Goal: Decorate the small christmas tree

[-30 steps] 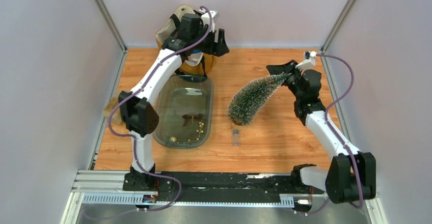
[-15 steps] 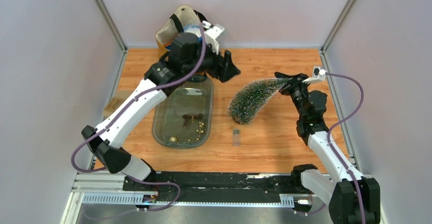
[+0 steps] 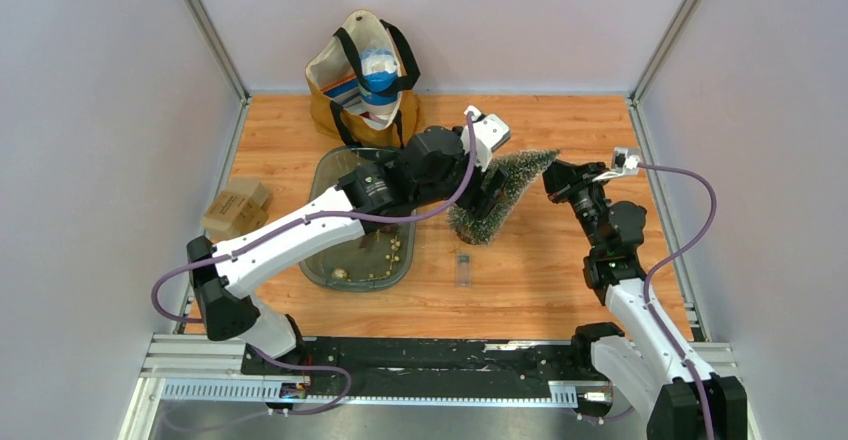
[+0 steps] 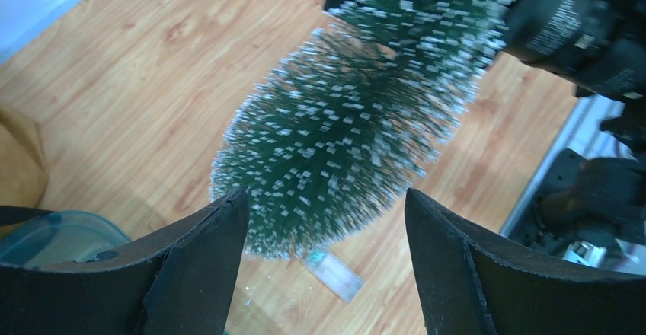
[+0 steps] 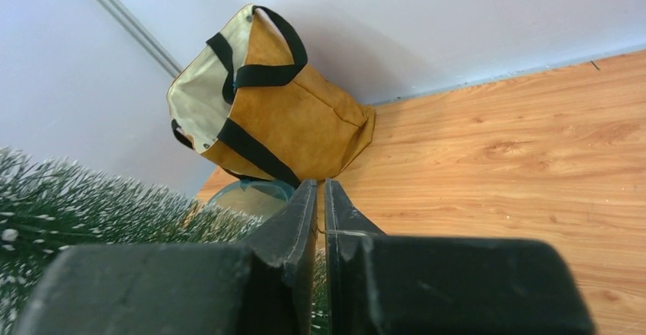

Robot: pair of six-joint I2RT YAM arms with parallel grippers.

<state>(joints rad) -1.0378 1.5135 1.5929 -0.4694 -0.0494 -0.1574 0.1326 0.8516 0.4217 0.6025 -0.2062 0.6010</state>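
The small christmas tree (image 3: 497, 198), dark green with white tips, leans on the wooden table with its wide base down at the left and its tip up at the right. My right gripper (image 3: 556, 172) is at that tip. In the right wrist view its jaws (image 5: 321, 186) stand almost together, a thin strand and needles in the slit. My left gripper (image 3: 490, 186) hovers over the tree's lower half. In the left wrist view it (image 4: 326, 198) is wide open, the tree (image 4: 350, 122) just beyond and between the fingers, untouched.
A clear oval tray (image 3: 308, 260) holding beads and small ornaments lies left of the tree, partly under my left arm. A tan bag (image 3: 362, 80) stands at the back. A cardboard box (image 3: 235, 208) sits far left. A small clear piece (image 3: 462, 268) lies in front of the tree.
My left arm swung from the bag, across the tray, to the tree. The right arm shifted, leaving the tree tip about where it was, and its jaws loosened slightly.
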